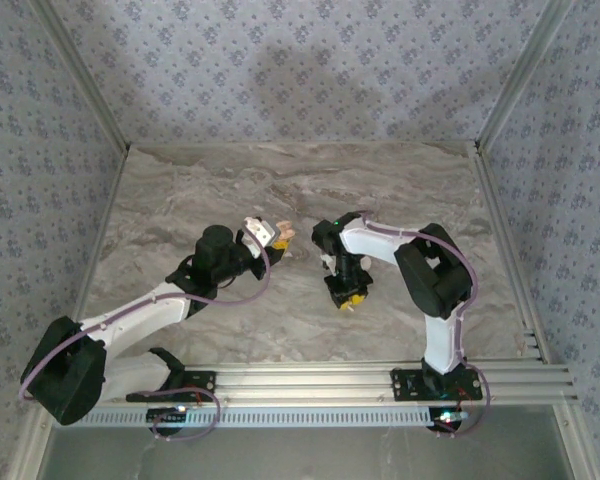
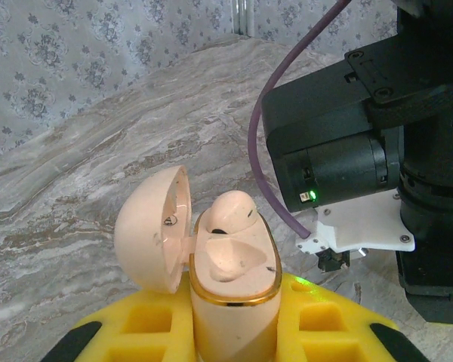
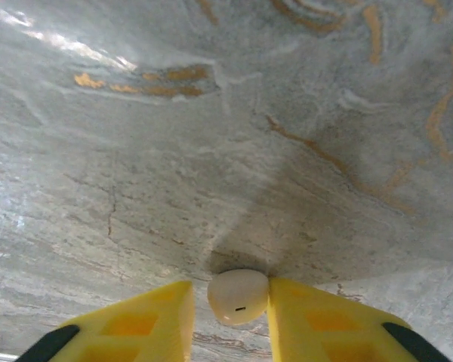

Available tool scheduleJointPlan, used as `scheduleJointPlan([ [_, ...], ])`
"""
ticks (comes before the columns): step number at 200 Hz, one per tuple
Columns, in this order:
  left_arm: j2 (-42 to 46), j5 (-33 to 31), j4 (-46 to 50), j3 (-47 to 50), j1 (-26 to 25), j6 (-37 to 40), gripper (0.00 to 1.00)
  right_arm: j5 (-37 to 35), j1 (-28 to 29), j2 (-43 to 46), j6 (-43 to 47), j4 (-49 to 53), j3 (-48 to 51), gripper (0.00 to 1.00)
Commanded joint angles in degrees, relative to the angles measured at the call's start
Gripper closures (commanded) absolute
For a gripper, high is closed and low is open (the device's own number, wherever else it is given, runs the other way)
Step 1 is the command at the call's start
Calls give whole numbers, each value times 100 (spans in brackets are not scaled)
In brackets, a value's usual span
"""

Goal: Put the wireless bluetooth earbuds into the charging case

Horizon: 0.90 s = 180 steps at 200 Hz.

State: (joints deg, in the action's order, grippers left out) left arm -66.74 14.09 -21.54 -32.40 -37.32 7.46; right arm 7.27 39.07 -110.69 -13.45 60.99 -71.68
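Earbud (image 3: 238,296) between right tool's closing fingers; left tool (image 2: 235,326) grips open charging case (image 2: 234,298), seated earbud (image 2: 234,215) at its 12 o'clock. Next: align over empty socket (image 2: 234,260).

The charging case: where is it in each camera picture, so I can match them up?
Top external: charging case, lid open, mid-table in the left gripper.
Left wrist: charging case bottom centre, one earbud seated inside.
Right wrist: right gripper closing on another earbud.
Shared landmark: the marble tabletop.
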Motion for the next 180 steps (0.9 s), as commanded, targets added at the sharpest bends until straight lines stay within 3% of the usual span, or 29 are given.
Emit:
scheduleJointPlan([
  [1,162,2,-49,41,37,-35,85,-22,-39,-55,-21,-17,101,72],
  [44,140,68,-74,62,37,-31,85,-163,-61,252,-86,-329,201,79],
  [75,45,327,-484,233,23,-5,85,-205,-181,1151,-307,-899,575,81],
  [137,-821,662,-1909,223,-278,-298,85,84,-589,3944,-551,-3216,1451,81],
  [180,-1345,849,-2648,-44,-471,-368,85,464,-543,5072,-590,-5005,1986,81],
])
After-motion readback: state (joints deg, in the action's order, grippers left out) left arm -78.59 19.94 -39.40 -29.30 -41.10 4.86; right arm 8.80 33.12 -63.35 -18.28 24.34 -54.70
